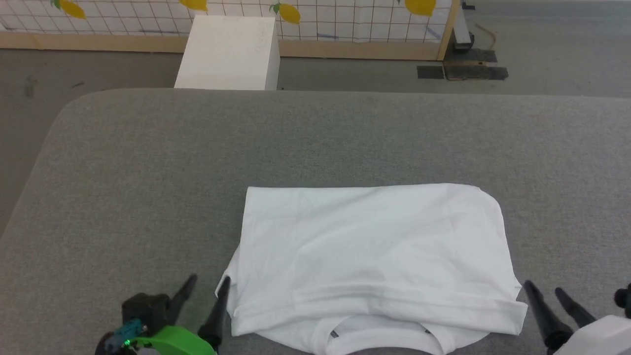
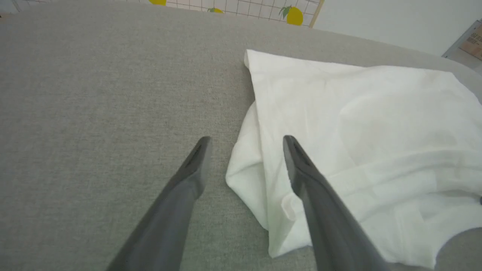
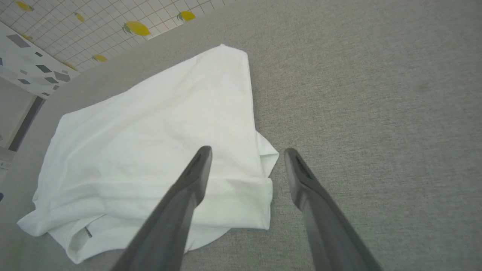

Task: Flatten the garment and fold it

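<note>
Garment lies folded in a rough rectangle on the grey table, collar edge nearest you. Your left gripper and right gripper stand spread and empty beside its near corners. Smooth the bunched left corner first, then pinch both sides evenly for the next fold.

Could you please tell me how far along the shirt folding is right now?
Done: the garment lies smoothed on the grey table, doubled over once, its folded-over edge resting just short of the collar. In hand: nothing; the left gripper and right gripper sit open at its near corners, holding no cloth. Left: it is a wide rectangle, so further folds likely remain.
</note>
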